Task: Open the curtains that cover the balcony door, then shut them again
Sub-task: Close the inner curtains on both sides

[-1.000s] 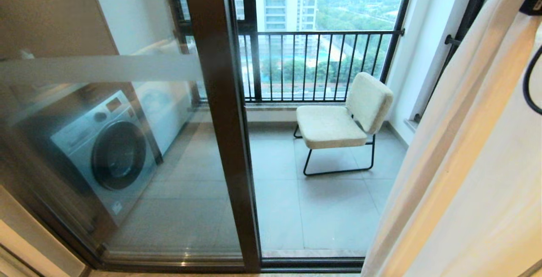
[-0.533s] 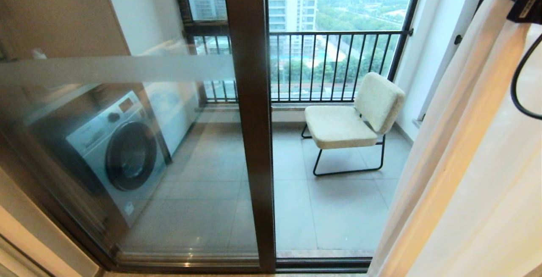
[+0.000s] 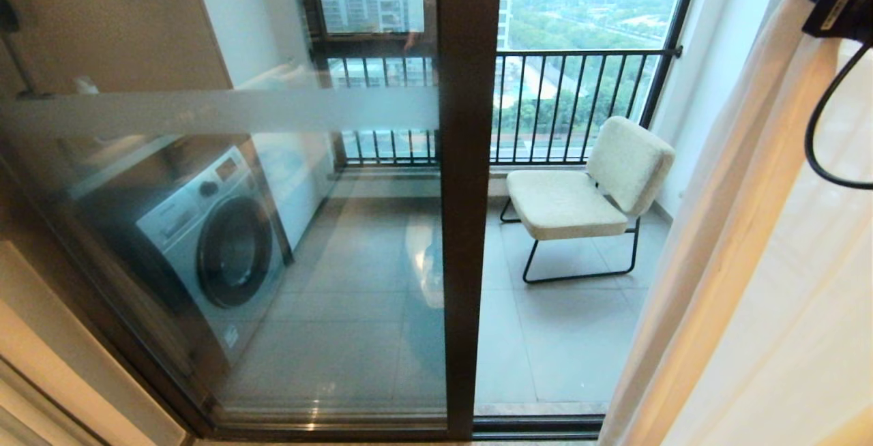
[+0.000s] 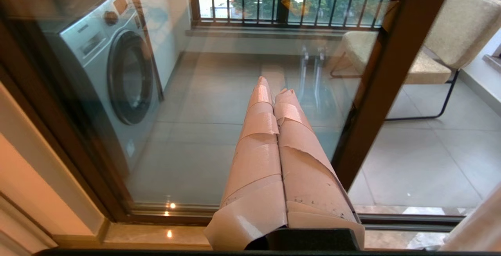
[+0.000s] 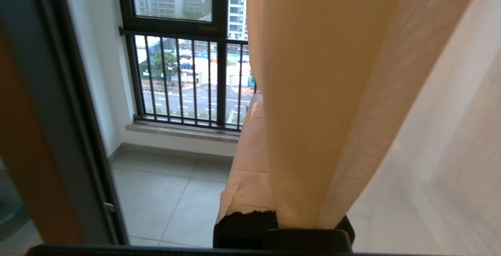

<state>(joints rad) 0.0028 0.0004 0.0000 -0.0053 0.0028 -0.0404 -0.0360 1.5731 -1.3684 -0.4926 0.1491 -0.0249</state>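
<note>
Right wrist view shows your right gripper (image 5: 274, 193) clenched on the curtains (image 5: 321, 91), bunched beside the uncovered balcony door (image 3: 382, 228) to drag them. Your left gripper (image 4: 274, 91) hangs pinched together, empty.

No words or numbers can be read. The washer (image 3: 211, 248) has a small sticker and a little screen, and the black box (image 3: 837, 4) has a label, all too blurry.
</note>
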